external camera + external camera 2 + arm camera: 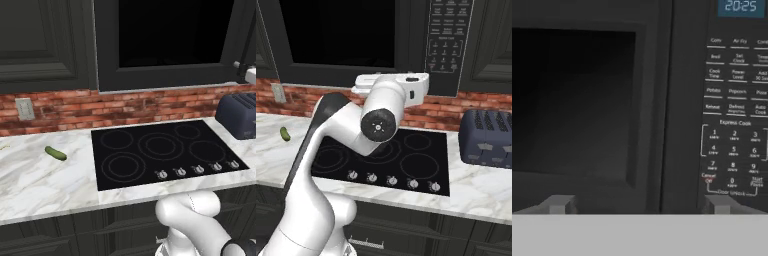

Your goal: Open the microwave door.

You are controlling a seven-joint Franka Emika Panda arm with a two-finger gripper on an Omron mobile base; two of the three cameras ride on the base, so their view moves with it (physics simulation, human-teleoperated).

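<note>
The microwave door [577, 100] fills the left of the hand view: a dark glass window in a thick black frame, lying flush with the body. A dark vertical strip [682, 100] separates it from the keypad [734, 140]. My gripper [638, 205] is open, with one fingertip low on the door frame and the other under the keypad, and nothing sits between them. The door [336, 30] hangs above the cooktop, and my white hand [401, 85] is level with its lower right corner. The left base view shows the door [165, 77] from the other side.
Below lies a black glass cooktop [165, 152] with knobs along its front. A dark toaster [488, 137] stands on the marble counter [45, 180] to the right. A green cucumber [55, 153] lies at the left. Dark cabinet doors [40, 40] flank the microwave over a brick backsplash [65, 110].
</note>
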